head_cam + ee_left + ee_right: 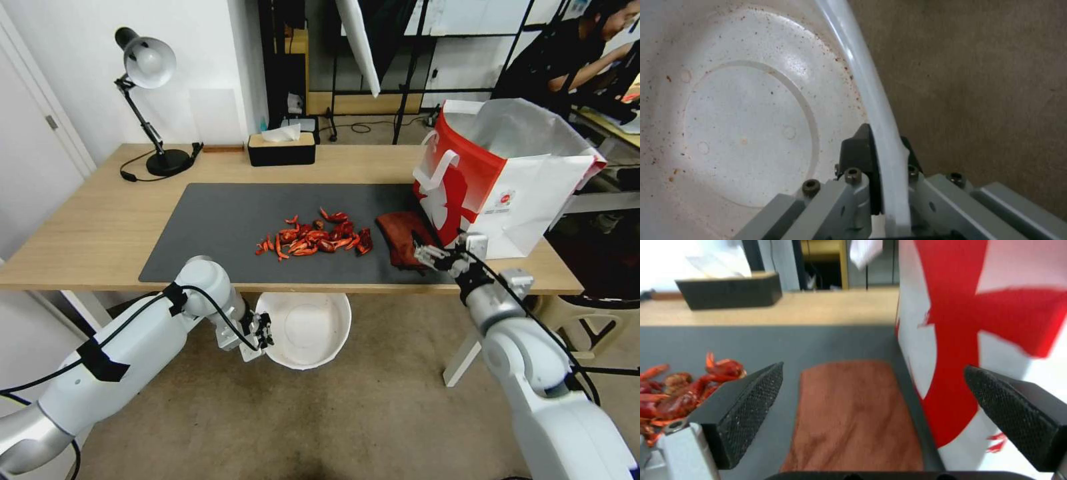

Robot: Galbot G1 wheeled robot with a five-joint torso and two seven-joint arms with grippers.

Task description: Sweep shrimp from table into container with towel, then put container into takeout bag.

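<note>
While waiting below the near edge of the table [100, 233], left gripper [263, 331] clamped on the rim of the container [307, 330], one pad inside the wall and one outside, as seen close up in the left wrist view [880, 156]. Bowl held just under the table lip, mouth up, roughly in line with the shrimp [317, 238]: placed, by the look of it, to catch whatever gets pushed off the edge. Inside of the container [746, 133] bare apart from small reddish specks.

Shrimp heaped in a loose pile near the middle of the dark mat [213, 220], well back from the near edge, none in the bowl yet. Towel [400, 235] flat on the mat just beside the pile on its right, wedged close against the foot of the takeout bag [507, 180], which stands upright and open-mouthed at the table's right end.

Right gripper [427, 253] low over the near end of the towel [853, 413], fingers [753, 406] spread wide to either side of the cloth and nothing between them. Apparently lined up for a grab. Little room on the bag side [996, 323], so a risk of snagging the bag wall. Sweeping not yet begun.
</note>
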